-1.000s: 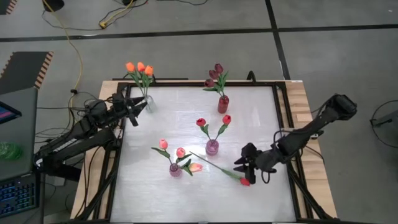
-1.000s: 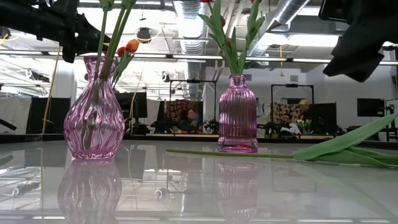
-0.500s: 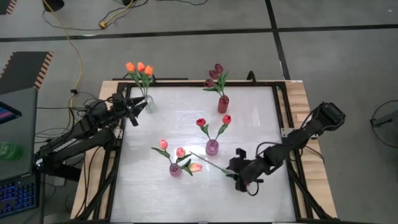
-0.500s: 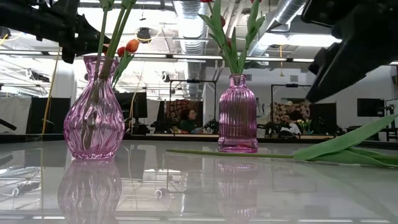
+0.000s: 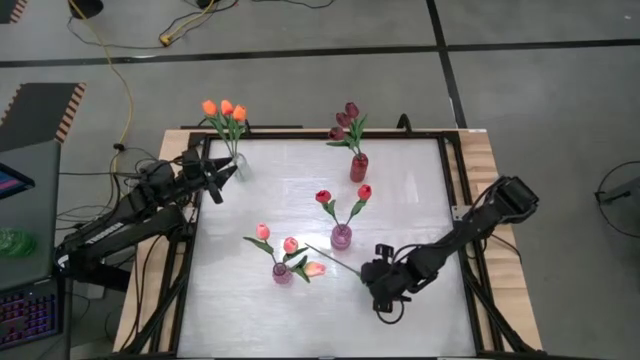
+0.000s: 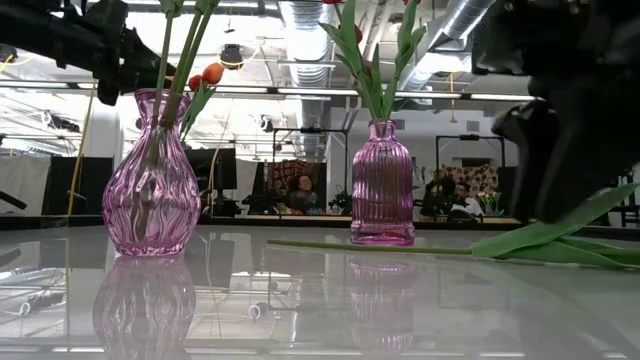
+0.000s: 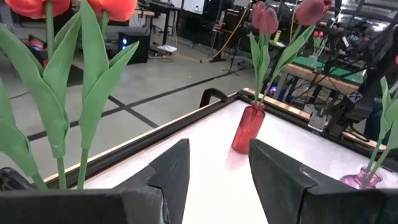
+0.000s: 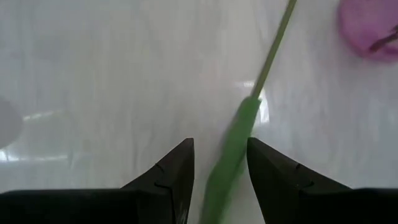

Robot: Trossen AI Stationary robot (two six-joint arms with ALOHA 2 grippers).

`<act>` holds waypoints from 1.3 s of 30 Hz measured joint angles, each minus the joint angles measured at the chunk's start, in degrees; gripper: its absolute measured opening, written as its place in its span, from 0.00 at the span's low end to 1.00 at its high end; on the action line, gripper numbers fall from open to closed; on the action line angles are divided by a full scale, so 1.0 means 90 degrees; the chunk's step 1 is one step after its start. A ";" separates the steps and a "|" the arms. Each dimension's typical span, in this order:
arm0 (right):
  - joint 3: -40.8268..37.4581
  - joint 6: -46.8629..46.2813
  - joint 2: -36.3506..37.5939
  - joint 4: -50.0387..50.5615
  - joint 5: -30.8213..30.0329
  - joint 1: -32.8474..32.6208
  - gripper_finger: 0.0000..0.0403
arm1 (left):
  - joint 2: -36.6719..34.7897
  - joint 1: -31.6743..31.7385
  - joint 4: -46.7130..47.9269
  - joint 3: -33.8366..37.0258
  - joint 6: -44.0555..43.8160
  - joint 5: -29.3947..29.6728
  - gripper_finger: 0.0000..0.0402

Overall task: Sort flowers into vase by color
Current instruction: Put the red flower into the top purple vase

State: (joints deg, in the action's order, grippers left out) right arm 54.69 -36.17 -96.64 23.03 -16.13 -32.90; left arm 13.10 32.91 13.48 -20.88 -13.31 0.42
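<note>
A loose tulip lies flat on the white table, its green stem (image 5: 335,258) running from the pink vases toward the right arm. My right gripper (image 5: 378,285) hangs over its head end, which hides the head. In the right wrist view that gripper (image 8: 219,146) is open, with the stem and leaf (image 8: 235,149) passing between its fingers. In the low view its dark bulk (image 6: 575,150) stands over the leaf (image 6: 560,235). My left gripper (image 5: 225,172) waits open beside the clear vase of orange tulips (image 5: 225,110), also open in its own view (image 7: 217,149).
A red vase with maroon tulips (image 5: 358,167) stands near the far edge. A pink vase with two red tulips (image 5: 341,236) and a pink vase with pink tulips (image 5: 283,272) stand mid-table, close to the loose stem. A raised dark frame (image 5: 462,190) rims the table.
My right gripper has moved toward the table's left and a little toward the near edge, and come down over the loose tulip's head end. The tulip lies where it was. The left arm has kept still.
</note>
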 joint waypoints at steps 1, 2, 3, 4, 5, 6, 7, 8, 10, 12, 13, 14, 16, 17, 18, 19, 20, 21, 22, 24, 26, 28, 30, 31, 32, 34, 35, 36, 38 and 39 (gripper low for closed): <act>0.0001 -0.0031 -0.0047 0.0004 0.0055 -0.0001 0.43 | 0.0001 0.0000 0.0017 0.0000 0.0001 -0.0001 0.38; 0.0001 -0.0108 -0.0106 0.0012 0.0074 -0.0001 0.43 | 0.0000 0.0000 0.0021 0.0000 0.0001 -0.0001 0.38; 0.0001 -0.0169 -0.0149 0.0024 0.0098 0.0001 0.43 | 0.0000 0.0000 0.0018 0.0000 0.0001 -0.0001 0.38; 0.0001 -0.0188 -0.0202 0.0037 0.0101 0.0002 0.43 | 0.0000 0.0000 0.0021 0.0000 -0.0001 -0.0001 0.38; 0.0001 -0.0191 -0.0232 0.0050 0.0102 0.0011 0.43 | 0.0000 0.0000 0.0017 0.0000 -0.0001 -0.0001 0.38; 0.0001 -0.0193 -0.0236 0.0107 0.0101 0.0021 0.43 | 0.0000 0.0000 0.0016 0.0000 0.0001 0.0005 0.38; 0.0001 -0.0196 -0.0238 0.0188 0.0101 0.0043 0.43 | 0.0000 0.0000 0.0018 0.0000 0.0000 0.0011 0.38; 0.0001 -0.0212 -0.0235 0.0242 0.0101 0.0077 0.43 | 0.0000 0.0000 0.0016 0.0000 0.0000 0.0022 0.38; 0.0001 -0.0287 -0.0224 0.0278 0.0101 0.0136 0.43 | 0.0002 0.0000 0.0016 0.0000 0.0001 0.0028 0.38; 0.0001 -0.0315 -0.0219 0.0246 0.0096 0.0180 0.43 | 0.0001 0.0000 0.0022 0.0000 0.0000 0.0028 0.38; 0.0001 -0.0316 -0.0223 0.0240 0.0097 0.0198 0.43 | 0.0002 0.0000 0.0033 0.0000 0.0001 0.0028 0.38; 0.0001 -0.0319 -0.0232 0.0253 0.0102 0.0220 0.43 | 0.0000 0.0000 0.0046 0.0000 0.0001 0.0028 0.38; -0.0001 -0.0320 -0.0241 0.0288 0.0103 0.0225 0.43 | 0.0001 0.0000 0.0048 0.0000 0.0000 0.0028 0.38; -0.0001 -0.0322 -0.0241 0.0272 0.0103 0.0224 0.43 | 0.0001 0.0000 0.0048 0.0000 -0.0001 0.0028 0.38; -0.0001 -0.0322 -0.0238 0.0260 0.0107 0.0220 0.43 | 0.0001 0.0000 0.0048 0.0000 0.0001 0.0027 0.38; -0.0001 -0.0325 -0.0238 0.0271 0.0123 0.0219 0.43 | 0.0002 0.0000 0.0048 0.0000 0.0000 0.0027 0.38; -0.0001 -0.0329 -0.0238 0.0293 0.0144 0.0208 0.43 | 0.0002 0.0000 0.0048 0.0000 0.0001 0.0025 0.38; -0.0001 -0.0332 -0.0238 0.0313 0.0149 0.0205 0.43 | 0.0002 0.0000 0.0048 0.0000 0.0001 0.0028 0.38; -0.0003 -0.0332 -0.0246 0.0338 0.0150 0.0209 0.43 | 0.0000 0.0000 0.0048 0.0000 0.0001 0.0028 0.38; -0.0039 -0.0332 -0.0326 0.0362 0.0281 0.0260 0.43 | 0.0001 0.0000 0.0045 0.0000 0.0000 0.0027 0.38; -0.0081 -0.0332 -0.0410 0.0318 0.0561 0.0308 0.43 | 0.0001 0.0000 0.0045 0.0000 0.0000 0.0025 0.38; -0.0069 -0.0325 -0.0524 0.0335 0.0709 0.0379 0.43 | 0.0000 0.0000 0.0053 0.0000 -0.0001 0.0025 0.38; -0.0041 -0.0320 -0.0631 0.0340 0.0756 0.0386 0.43 | 0.0000 -0.0002 0.0064 0.0000 -0.0001 0.0023 0.38; -0.0018 -0.0316 -0.0659 0.0356 0.0746 0.0384 0.42 | 0.0002 -0.0002 0.0081 0.0000 -0.0001 0.0025 0.38; 0.0000 -0.0315 -0.0676 0.0369 0.0747 0.0383 0.42 | 0.0000 -0.0002 0.0100 0.0000 -0.0001 0.0024 0.38; 0.0055 -0.0313 -0.0683 0.0388 0.0757 0.0385 0.39 | 0.0001 -0.0002 0.0100 0.0000 -0.0001 0.0023 0.38; 0.0084 -0.0315 -0.0688 0.0390 0.0764 0.0385 0.37 | 0.0000 -0.0002 0.0101 0.0000 -0.0001 0.0023 0.38; 0.0117 -0.0315 -0.0690 0.0412 0.0773 0.0383 0.35 | 0.0002 -0.0002 0.0101 0.0000 -0.0001 0.0023 0.38; 0.0206 -0.0285 -0.0692 0.0488 0.0812 0.0382 0.29 | 0.0000 -0.0002 0.0101 0.0000 -0.0001 0.0023 0.38; 0.0263 -0.0275 -0.0695 0.0546 0.0838 0.0380 0.26 | 0.0000 -0.0002 0.0101 0.0000 -0.0001 0.0023 0.38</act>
State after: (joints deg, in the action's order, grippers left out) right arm 57.05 -38.64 -102.90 27.94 -8.59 -29.47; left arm 13.10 32.88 14.39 -20.88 -13.32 0.62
